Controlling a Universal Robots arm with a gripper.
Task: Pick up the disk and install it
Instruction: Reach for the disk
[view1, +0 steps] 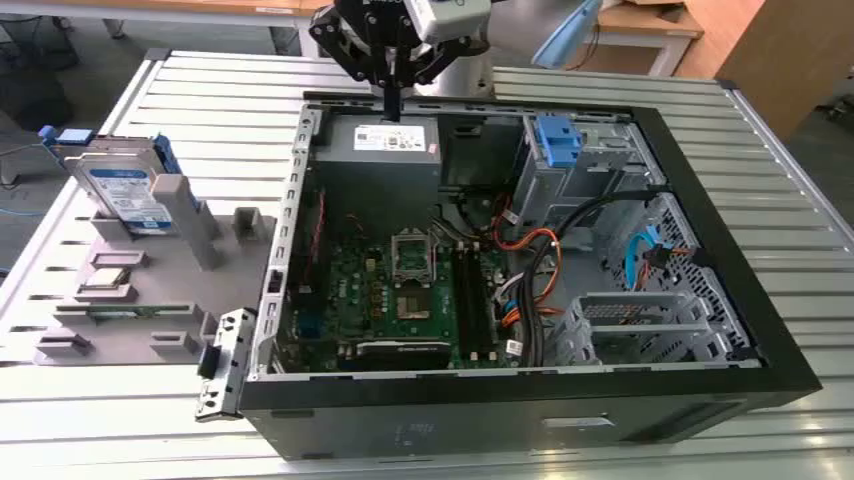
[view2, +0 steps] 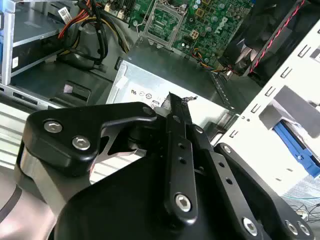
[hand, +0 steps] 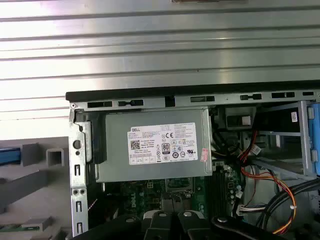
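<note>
Gripper (view1: 391, 112) sits at upper centre of the exterior view, fingers pointing down and pressed together with nothing between them; the second wrist view shows the same, black fingers (view2: 178, 131) meeting at the tip, nothing held. The tip hangs just above the far edge of the grey power supply box (view1: 387, 140), which has a white sticker and sits in the upper-left corner of the open computer case (view1: 747, 300); whether the tip touches the box cannot be told. The first wrist view looks straight down on that box (hand: 155, 150) and the case rim beyond it. Below the box in the exterior view is the green motherboard (view1: 400, 290); orange and black cables (view1: 534, 260) run across mid-right of the case, and a bare blue plastic bracket (view1: 554, 135) is in the upper-right bay. The disk (view1: 127, 195) is well apart from the gripper, outside the case at the exterior view's left. It stands on edge in a slot of the grey holder tray (view1: 134, 320), label facing the camera, blue rail along its top edge, not yet picked up. The case and tray rest on a slatted metal table (view1: 200, 80).
</note>
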